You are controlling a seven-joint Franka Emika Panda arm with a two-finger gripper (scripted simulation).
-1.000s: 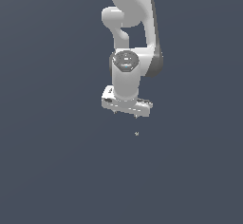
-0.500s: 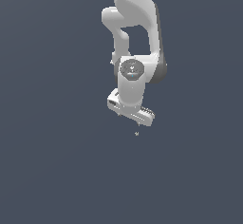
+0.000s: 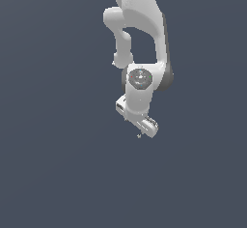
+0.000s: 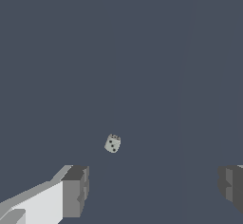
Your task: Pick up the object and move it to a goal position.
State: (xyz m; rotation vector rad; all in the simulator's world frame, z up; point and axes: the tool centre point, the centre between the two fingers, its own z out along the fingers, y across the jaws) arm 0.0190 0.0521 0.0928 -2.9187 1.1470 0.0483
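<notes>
The object is a tiny pale grey cube with dark dots. It shows as a speck (image 3: 139, 135) in the exterior view, just below the white gripper (image 3: 139, 123). In the wrist view the object (image 4: 112, 144) lies on the dark grey floor, apart from both fingers and beyond the gap between them. The gripper (image 4: 152, 187) is open and empty. One grey fingertip (image 4: 76, 191) and the other (image 4: 230, 185) stand wide apart at the picture's edge.
A flat, uniform dark grey surface (image 3: 58, 164) fills both views. The white arm (image 3: 142, 24) reaches down from the exterior view's top.
The gripper has moved down and to the exterior view's right, coming close above the speck, and its hand has rotated. The speck has not moved.
</notes>
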